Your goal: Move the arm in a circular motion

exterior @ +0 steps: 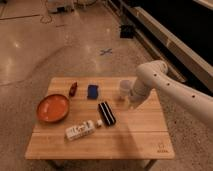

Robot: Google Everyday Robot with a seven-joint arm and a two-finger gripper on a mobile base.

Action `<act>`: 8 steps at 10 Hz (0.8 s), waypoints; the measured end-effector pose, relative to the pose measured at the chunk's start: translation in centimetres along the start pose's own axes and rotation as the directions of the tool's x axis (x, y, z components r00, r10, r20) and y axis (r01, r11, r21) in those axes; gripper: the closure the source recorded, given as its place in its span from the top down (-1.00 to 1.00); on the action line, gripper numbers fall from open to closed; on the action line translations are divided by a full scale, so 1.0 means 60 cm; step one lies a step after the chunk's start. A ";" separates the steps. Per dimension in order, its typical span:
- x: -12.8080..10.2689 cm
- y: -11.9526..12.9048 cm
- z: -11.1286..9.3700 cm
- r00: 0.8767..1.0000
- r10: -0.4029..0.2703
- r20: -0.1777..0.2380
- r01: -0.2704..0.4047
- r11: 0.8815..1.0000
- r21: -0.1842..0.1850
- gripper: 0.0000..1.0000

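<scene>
The arm [172, 89] is large, glossy and white. It reaches in from the right edge, bends at a rounded joint [151, 73] and points down over the right half of the wooden table [135, 135]. The gripper [132, 101] is at its lower end, well above the tabletop, right beside a clear cup [124, 88] and to the right of a black rectangular object [106, 113]. It seems to hold something, but I cannot see what.
On the table are an orange bowl [52, 108] at the left, a small red item [73, 88], a blue block [93, 91] and a white bottle [80, 130] lying on its side. A blue cross [105, 51] marks the shiny floor behind.
</scene>
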 end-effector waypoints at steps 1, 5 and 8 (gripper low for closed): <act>0.015 0.008 0.001 1.000 -0.006 -0.004 0.006 1.000 0.008 -0.14; 0.025 -0.011 0.028 0.998 0.067 -0.010 -0.067 0.998 0.020 -0.14; 0.050 -0.001 0.017 0.998 0.058 -0.004 -0.058 0.998 0.023 -0.14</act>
